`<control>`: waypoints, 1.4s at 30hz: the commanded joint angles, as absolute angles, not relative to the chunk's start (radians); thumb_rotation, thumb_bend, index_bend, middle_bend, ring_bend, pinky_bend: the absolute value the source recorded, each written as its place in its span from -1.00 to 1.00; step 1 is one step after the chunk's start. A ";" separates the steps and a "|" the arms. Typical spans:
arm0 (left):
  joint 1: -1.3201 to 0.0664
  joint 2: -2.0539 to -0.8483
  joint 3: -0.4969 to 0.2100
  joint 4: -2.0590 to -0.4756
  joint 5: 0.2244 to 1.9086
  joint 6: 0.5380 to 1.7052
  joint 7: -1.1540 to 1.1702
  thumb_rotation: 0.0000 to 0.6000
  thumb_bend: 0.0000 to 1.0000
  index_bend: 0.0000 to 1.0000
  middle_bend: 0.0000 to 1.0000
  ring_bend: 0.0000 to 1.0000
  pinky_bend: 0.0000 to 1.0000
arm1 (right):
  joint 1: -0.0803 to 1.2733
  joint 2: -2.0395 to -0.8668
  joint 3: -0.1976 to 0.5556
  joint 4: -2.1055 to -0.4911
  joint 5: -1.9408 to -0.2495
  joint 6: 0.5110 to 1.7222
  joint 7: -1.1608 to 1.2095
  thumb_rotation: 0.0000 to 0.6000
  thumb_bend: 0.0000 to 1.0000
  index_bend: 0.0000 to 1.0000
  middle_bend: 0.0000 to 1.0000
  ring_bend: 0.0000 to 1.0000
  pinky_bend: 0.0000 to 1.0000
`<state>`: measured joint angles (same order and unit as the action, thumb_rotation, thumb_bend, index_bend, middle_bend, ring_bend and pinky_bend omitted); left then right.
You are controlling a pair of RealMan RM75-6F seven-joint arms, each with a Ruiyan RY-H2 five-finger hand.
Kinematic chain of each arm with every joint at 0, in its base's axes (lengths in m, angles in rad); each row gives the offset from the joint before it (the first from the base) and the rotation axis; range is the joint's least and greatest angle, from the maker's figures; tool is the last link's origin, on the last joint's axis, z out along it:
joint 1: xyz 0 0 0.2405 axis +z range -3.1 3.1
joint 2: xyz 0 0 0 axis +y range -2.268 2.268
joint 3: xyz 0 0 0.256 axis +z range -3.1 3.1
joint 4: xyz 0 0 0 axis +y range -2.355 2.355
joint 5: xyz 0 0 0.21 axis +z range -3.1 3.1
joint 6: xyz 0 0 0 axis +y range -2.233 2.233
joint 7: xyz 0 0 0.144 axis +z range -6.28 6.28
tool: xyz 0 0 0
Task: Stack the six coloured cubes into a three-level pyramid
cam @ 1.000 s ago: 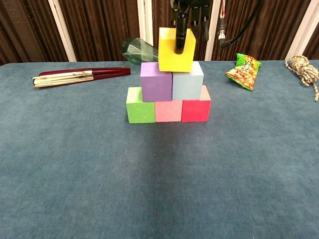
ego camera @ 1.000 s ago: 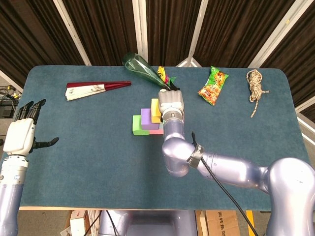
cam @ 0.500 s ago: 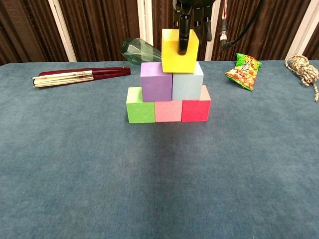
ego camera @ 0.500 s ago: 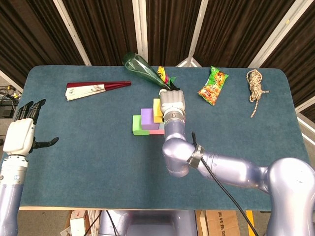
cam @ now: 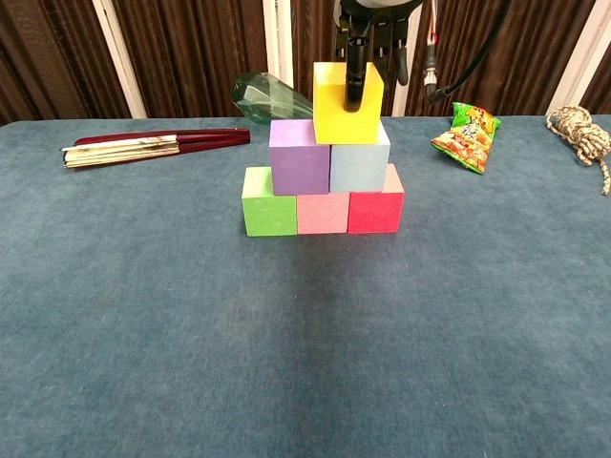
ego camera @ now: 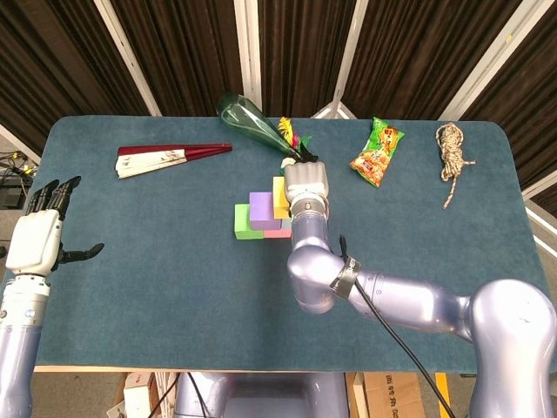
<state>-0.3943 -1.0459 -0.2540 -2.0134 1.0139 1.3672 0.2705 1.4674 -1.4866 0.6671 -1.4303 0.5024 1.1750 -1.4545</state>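
Observation:
Green point(cam: 269, 201), pink point(cam: 322, 213) and red point(cam: 375, 211) cubes form the bottom row at mid-table. A purple cube point(cam: 299, 156) and a light blue cube point(cam: 361, 164) stand on them. My right hand point(cam: 370, 27) reaches down from above and pinches the yellow cube point(cam: 347, 103), which sits over the seam of the second level, more over the light blue cube. I cannot tell whether it rests there or hovers. The head view shows the right hand point(ego camera: 305, 182) covering the right part of the stack. My left hand point(ego camera: 39, 240) is held open at the table's far left, nothing in it.
A folded fan point(cam: 153, 147) lies back left. A green glass bottle point(cam: 267, 94) lies behind the stack. A snack bag point(cam: 466, 135) and a coil of rope point(cam: 580, 132) are at the back right. The table edge point(ego camera: 261, 369) is near me.
My right hand has carried the yellow cube slightly right and lower, onto the tops of the purple and light blue cubes or just above them. The left hand has not moved.

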 commanded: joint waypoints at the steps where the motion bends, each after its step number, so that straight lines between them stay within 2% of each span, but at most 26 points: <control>1: -0.394 -1.046 -0.254 -2.013 1.014 1.368 0.271 1.00 -0.93 -1.00 -0.81 -0.96 -0.98 | 1.467 -1.488 0.668 -1.431 0.502 1.175 -1.453 1.00 -0.41 -0.21 -0.06 -0.07 -0.06; 5: -0.394 -1.046 -0.255 -2.012 1.013 1.368 0.271 1.00 -0.93 -1.00 -0.81 -0.96 -0.98 | 1.467 -1.490 0.669 -1.432 0.502 1.176 -1.453 1.00 -0.41 -0.34 -0.19 -0.24 -0.15; 7: -0.394 -1.046 -0.255 -2.012 1.013 1.368 0.270 1.00 -0.93 -1.00 -0.81 -0.96 -0.98 | 1.466 -1.490 0.671 -1.436 0.508 1.175 -1.457 1.00 -0.41 -0.49 -0.31 -0.35 -0.21; 11: -0.394 -1.045 -0.255 -2.011 1.012 1.367 0.269 1.00 -0.93 -1.00 -0.81 -0.96 -0.98 | 1.467 -1.490 0.671 -1.438 0.515 1.177 -1.465 1.00 -0.41 -0.69 -0.43 -0.46 -0.26; 15: -0.394 -1.045 -0.257 -2.010 1.009 1.366 0.267 1.00 -0.92 -1.00 -0.81 -0.96 -0.98 | 1.466 -1.490 0.676 -1.439 0.531 1.181 -1.471 1.00 -0.41 -0.98 -0.56 -0.55 -0.29; 25: -0.393 -1.043 -0.258 -2.011 1.010 1.366 0.265 1.00 -0.93 -1.00 -0.81 -0.96 -0.98 | 1.459 -1.482 0.685 -1.461 0.503 1.184 -1.451 1.00 -0.41 -1.00 -0.79 -0.72 -0.34; 30: -0.392 -1.042 -0.259 -2.011 1.010 1.367 0.262 1.00 -0.93 -1.00 -0.81 -0.96 -0.98 | 1.453 -1.470 0.683 -1.496 0.476 1.199 -1.429 1.00 -0.41 -1.00 -1.00 -0.98 -0.59; 35: -0.391 -1.040 -0.259 -2.011 1.011 1.366 0.260 1.00 -0.92 -1.00 -0.81 -0.96 -0.98 | 1.439 -1.430 0.685 -1.559 0.478 1.232 -1.428 1.00 -0.41 -1.00 -1.00 -1.00 -0.64; 42: -0.388 -1.036 -0.256 -2.017 1.015 1.368 0.261 1.00 -0.93 -1.00 -0.81 -0.96 -0.98 | 1.361 -1.279 0.660 -1.714 0.480 1.276 -1.470 1.00 -0.41 -1.00 -1.00 -1.00 -0.66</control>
